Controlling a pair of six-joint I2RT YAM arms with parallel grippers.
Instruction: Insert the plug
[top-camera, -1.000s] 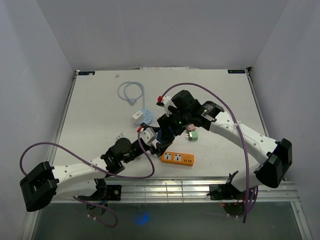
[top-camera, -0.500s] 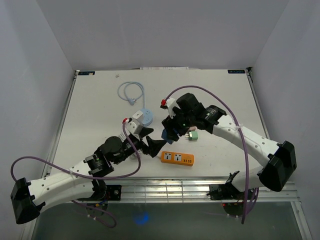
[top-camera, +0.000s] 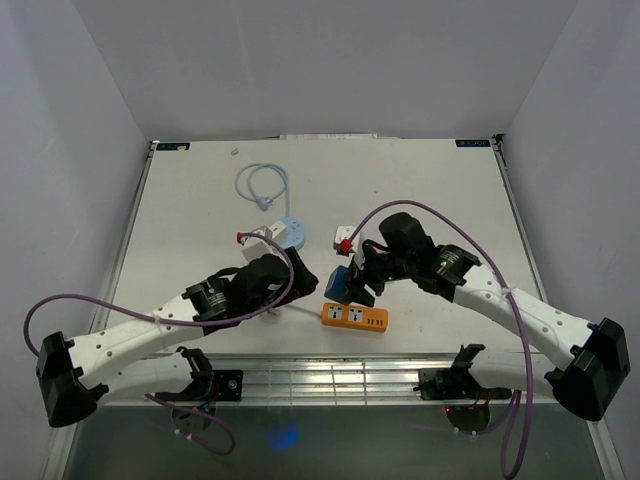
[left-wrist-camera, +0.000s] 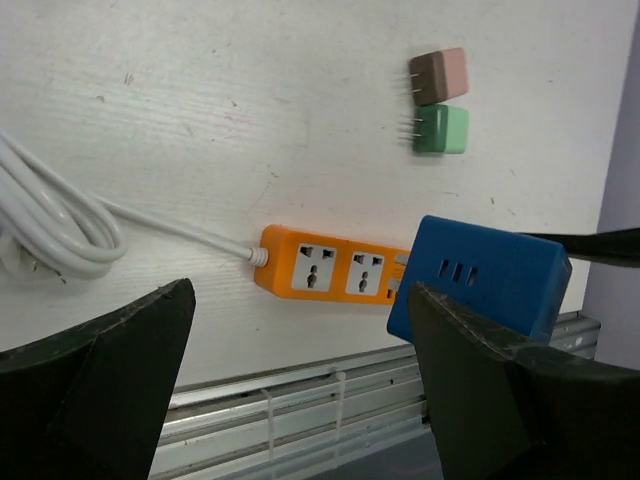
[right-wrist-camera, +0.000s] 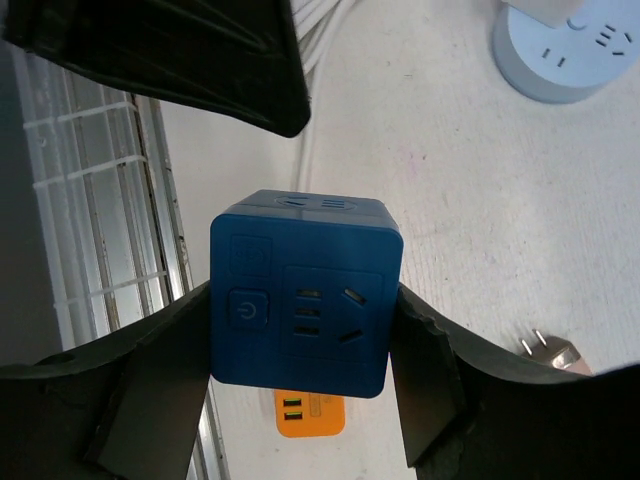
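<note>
Seeing right tool (right-wrist-camera: 300, 330) clenched on blue plug (right-wrist-camera: 305, 295), one finger on each side face. Versus a second ago in top view: carried down from frame centre to just up-left of the orange strip (top-camera: 355, 317), at its left end. Left tool (left-wrist-camera: 300, 380) drawn back left, lowered and turned, now just left of the plug, spread wide, nothing held. Reading that as carry done, with alignment and push-in left. Plug itself: rounded blue cube, apparently held off the tabletop (top-camera: 200, 200), overlapping the strip's right end in left wrist view. Facing the right wrist camera: power-button mark, three short slots, angled socket holes. Three more slots on another face in left wrist view. No prongs visible anywhere, so cannot confirm which face points at the strip.
</note>
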